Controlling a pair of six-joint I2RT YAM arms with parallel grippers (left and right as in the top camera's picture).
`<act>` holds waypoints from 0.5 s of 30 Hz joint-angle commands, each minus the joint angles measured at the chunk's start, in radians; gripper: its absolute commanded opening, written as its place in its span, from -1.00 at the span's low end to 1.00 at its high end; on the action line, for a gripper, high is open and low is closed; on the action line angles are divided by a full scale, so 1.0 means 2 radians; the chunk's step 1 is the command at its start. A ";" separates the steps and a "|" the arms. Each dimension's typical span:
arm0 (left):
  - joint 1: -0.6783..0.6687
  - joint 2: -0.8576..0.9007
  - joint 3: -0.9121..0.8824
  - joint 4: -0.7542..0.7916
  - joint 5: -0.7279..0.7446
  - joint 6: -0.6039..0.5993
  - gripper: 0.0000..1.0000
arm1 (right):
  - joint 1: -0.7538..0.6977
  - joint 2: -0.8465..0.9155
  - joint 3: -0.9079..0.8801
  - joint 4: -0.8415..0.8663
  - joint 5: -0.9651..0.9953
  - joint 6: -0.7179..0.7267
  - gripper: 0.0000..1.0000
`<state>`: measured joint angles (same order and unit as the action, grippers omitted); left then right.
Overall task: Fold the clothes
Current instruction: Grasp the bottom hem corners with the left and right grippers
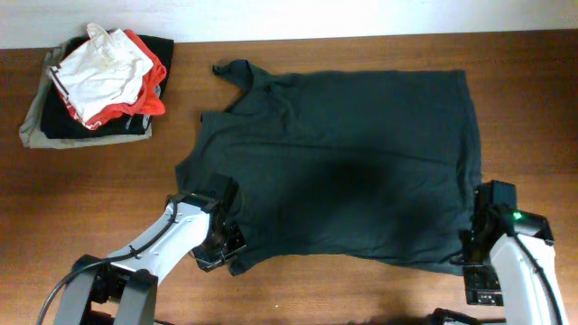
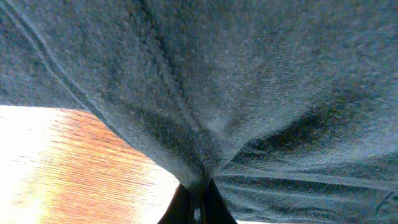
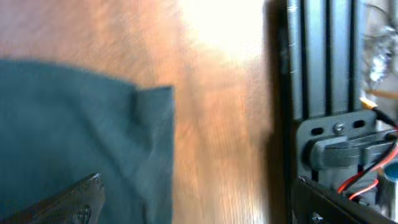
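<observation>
At the far left of the brown wooden table [image 1: 108, 181], a crumpled white garment with red-orange trim [image 1: 104, 77] tops a small pile that includes a grey-khaki garment [image 1: 32, 126]. Right of it, the left gripper [image 1: 230, 248] has its fingers pressed together on the near-left edge of the large dark charcoal short-sleeved T-shirt [image 1: 343, 171], pinching a bunched seam. The shirt lies spread flat across the table's middle. At its near-right corner sits the right gripper [image 1: 471, 246], fingers wide apart and holding nothing.
</observation>
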<state>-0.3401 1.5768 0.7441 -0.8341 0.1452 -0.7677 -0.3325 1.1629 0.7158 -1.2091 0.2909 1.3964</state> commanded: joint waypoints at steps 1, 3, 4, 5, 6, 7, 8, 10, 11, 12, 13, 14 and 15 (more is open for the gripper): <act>0.001 0.019 -0.014 0.004 -0.028 -0.001 -0.99 | -0.057 0.041 -0.004 0.014 0.027 -0.003 0.97; 0.001 0.019 -0.014 0.004 -0.028 -0.001 -0.99 | -0.075 0.056 -0.004 0.031 0.025 -0.033 0.97; 0.001 0.019 -0.014 0.004 -0.028 -0.001 -0.99 | -0.081 0.064 -0.004 0.038 0.020 -0.042 0.97; 0.001 0.019 -0.014 0.004 -0.028 -0.001 -0.99 | -0.087 0.073 -0.004 0.043 0.014 -0.042 0.97; 0.001 0.019 -0.014 0.004 -0.028 -0.001 -0.99 | -0.087 0.078 -0.004 0.047 0.014 -0.042 0.98; 0.001 0.019 -0.014 0.004 -0.028 -0.001 -0.99 | -0.087 0.084 -0.004 0.053 0.014 -0.044 0.97; 0.001 0.019 -0.014 0.004 -0.028 -0.001 -0.99 | -0.087 0.091 -0.004 0.063 0.011 -0.056 0.97; 0.001 0.019 -0.014 0.004 -0.028 -0.001 -0.99 | -0.087 0.106 -0.006 0.089 -0.013 -0.096 0.98; 0.001 0.019 -0.014 0.004 -0.028 -0.001 -0.99 | -0.087 0.113 -0.006 0.095 -0.021 -0.106 0.98; 0.001 0.019 -0.014 0.004 -0.028 -0.001 -0.99 | -0.087 0.117 -0.006 0.099 -0.026 -0.110 0.98; 0.001 0.019 -0.014 0.004 -0.028 -0.001 -0.99 | -0.087 0.121 -0.006 0.101 -0.026 -0.110 0.98; 0.001 0.019 -0.014 0.004 -0.028 -0.001 -0.99 | -0.087 0.124 -0.009 0.108 -0.026 -0.110 0.98; 0.001 0.019 -0.014 0.004 -0.028 -0.001 -0.99 | -0.087 0.125 -0.013 0.115 -0.026 -0.111 0.98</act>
<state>-0.3401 1.5768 0.7441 -0.8341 0.1452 -0.7677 -0.4988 1.3987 0.7139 -1.0016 0.2569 1.2072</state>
